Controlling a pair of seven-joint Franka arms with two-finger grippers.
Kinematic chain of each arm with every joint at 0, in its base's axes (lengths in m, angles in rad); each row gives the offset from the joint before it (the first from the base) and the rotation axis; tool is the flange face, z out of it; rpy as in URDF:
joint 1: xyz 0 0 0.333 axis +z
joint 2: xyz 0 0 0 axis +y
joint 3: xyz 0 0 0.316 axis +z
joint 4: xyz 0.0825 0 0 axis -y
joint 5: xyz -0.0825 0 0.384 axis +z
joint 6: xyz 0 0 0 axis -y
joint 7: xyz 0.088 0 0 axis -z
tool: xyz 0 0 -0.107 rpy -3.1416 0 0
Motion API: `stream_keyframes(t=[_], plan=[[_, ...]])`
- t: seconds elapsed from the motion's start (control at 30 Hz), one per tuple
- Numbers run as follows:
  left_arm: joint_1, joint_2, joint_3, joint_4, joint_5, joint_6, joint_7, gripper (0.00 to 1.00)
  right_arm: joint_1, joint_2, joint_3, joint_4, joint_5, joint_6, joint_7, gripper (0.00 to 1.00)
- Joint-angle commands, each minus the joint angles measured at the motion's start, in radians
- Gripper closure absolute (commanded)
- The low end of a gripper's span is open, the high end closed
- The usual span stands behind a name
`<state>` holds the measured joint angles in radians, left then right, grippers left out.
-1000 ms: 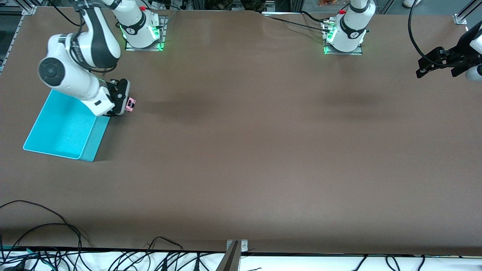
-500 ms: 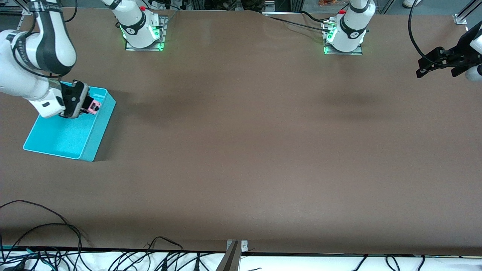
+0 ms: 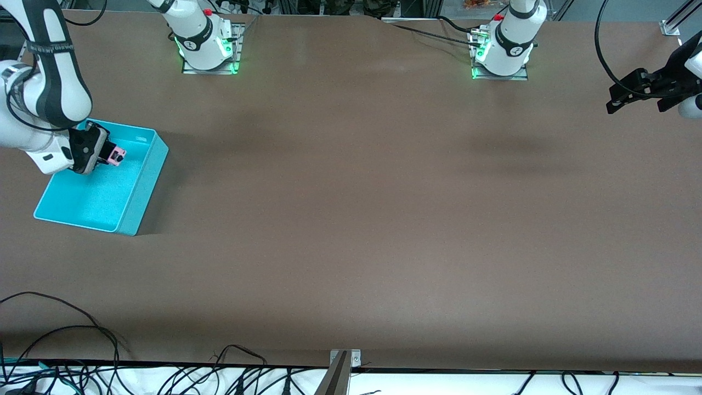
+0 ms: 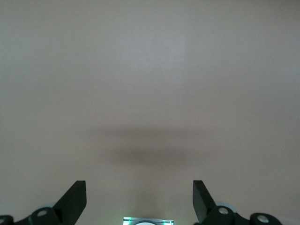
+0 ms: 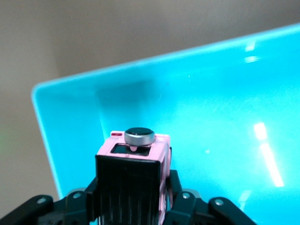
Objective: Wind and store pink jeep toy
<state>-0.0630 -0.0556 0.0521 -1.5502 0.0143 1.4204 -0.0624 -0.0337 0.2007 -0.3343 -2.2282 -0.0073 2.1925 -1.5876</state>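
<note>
Front view: no legible writing on pink jeep toy

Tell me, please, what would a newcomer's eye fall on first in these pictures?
Most likely the turquoise bin at the right arm's end of the brown table. Over it, the right gripper holds the pink jeep toy. The left gripper waits open at the table's left-arm end.

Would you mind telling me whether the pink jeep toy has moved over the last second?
Yes. Held in the right gripper, the pink jeep toy has travelled from beside the turquoise bin to above its inside.
</note>
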Motion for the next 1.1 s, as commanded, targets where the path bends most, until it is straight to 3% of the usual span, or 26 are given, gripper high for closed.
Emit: stream_keyframes(t=[0.0,0.27,0.37,0.4,0.43,0.47,0.5,0.83,1.07], plan=[[0.003,0.019,0.003,0.039,-0.013,-0.026,0.001,0.00,-0.017,0.068,-0.008,-0.004,0.006,0.055,-0.061,0.97],[0.003,0.019,0.003,0.038,-0.013,-0.026,-0.001,0.00,-0.025,0.131,-0.006,-0.004,0.033,0.089,-0.063,0.87],[0.003,0.019,0.003,0.038,-0.013,-0.026,-0.001,0.00,-0.025,0.143,-0.005,-0.004,0.040,0.090,-0.063,0.59],[0.003,0.019,0.003,0.038,-0.013,-0.026,-0.001,0.00,-0.025,0.144,-0.003,-0.002,0.044,0.090,-0.063,0.44],[0.003,0.019,0.003,0.039,-0.013,-0.026,-0.001,0.00,-0.025,0.144,-0.002,-0.002,0.052,0.092,-0.063,0.21],[0.003,0.019,0.003,0.039,-0.013,-0.026,-0.001,0.00,-0.025,0.144,-0.002,-0.002,0.064,0.090,-0.063,0.07],[0.003,0.019,0.003,0.038,-0.013,-0.026,-0.001,0.00,-0.023,0.144,0.000,-0.002,0.070,0.090,-0.063,0.00],[0.003,0.019,0.003,0.036,-0.013,-0.026,-0.001,0.00,-0.017,0.117,0.008,0.030,0.073,0.056,-0.066,0.00],[0.003,0.019,0.003,0.035,-0.013,-0.028,-0.002,0.00,-0.017,0.112,0.044,0.195,0.075,-0.129,-0.052,0.00]])
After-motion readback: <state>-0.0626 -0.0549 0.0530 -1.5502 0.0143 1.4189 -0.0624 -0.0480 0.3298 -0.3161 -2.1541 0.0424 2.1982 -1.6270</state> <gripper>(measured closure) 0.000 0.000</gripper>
